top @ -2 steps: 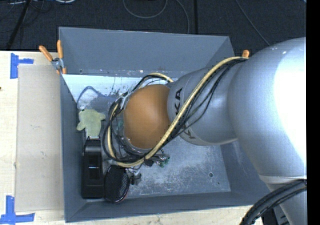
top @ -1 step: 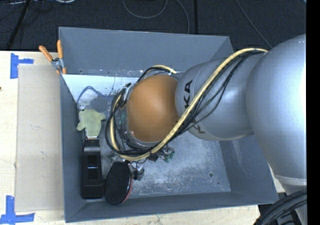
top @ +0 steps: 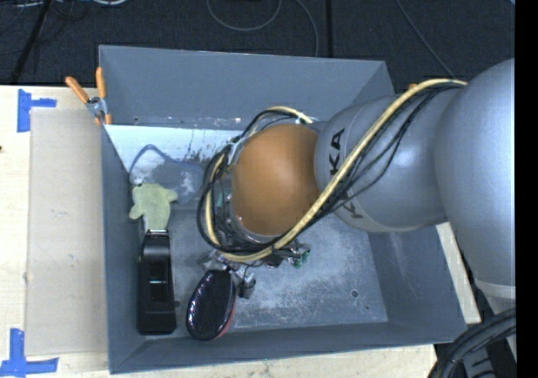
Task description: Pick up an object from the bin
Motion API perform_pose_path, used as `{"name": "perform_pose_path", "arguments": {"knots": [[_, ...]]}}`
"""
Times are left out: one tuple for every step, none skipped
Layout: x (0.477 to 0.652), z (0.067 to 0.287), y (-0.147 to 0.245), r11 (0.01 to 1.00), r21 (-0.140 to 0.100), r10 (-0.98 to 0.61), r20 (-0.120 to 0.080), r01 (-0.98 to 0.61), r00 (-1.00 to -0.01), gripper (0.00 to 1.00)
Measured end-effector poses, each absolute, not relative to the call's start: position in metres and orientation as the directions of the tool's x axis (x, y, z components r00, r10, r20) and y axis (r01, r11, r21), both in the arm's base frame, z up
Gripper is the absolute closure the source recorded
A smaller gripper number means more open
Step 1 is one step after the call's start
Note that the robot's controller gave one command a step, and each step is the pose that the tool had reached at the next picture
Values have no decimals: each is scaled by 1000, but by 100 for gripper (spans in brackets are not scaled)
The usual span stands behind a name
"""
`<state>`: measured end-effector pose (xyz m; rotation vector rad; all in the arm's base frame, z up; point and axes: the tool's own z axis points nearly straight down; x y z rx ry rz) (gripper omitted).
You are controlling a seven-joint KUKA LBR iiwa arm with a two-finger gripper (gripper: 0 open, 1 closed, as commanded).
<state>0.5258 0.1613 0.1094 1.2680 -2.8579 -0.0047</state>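
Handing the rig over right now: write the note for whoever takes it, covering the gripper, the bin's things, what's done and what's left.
Gripper: under the orange wrist cover, at the upper end of the glossy black oval thing near the bin's front wall. Grip state cannot be told.
Other things: black tape dispenser along the left wall, pale yellow-green soft piece just behind it.
Done: nothing seen held.
Left: grasp one thing and lift it out.

The arm was a thick, rounded silver-grey metal body [top: 420, 183] with dark block lettering [top: 334, 152] on its side. A glossy orange-brown dome cover [top: 273, 179] capped its wrist. Black and yellow cables [top: 402, 101] ran along the arm and looped round that cover.
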Motion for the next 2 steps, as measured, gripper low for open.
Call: {"name": "perform_pose_path", "arguments": {"knots": [[526, 110, 162, 672, 9, -741, 11, -741, -672, 100], [531, 238, 155, 683, 9, -730, 12, -730, -683, 100]]}}
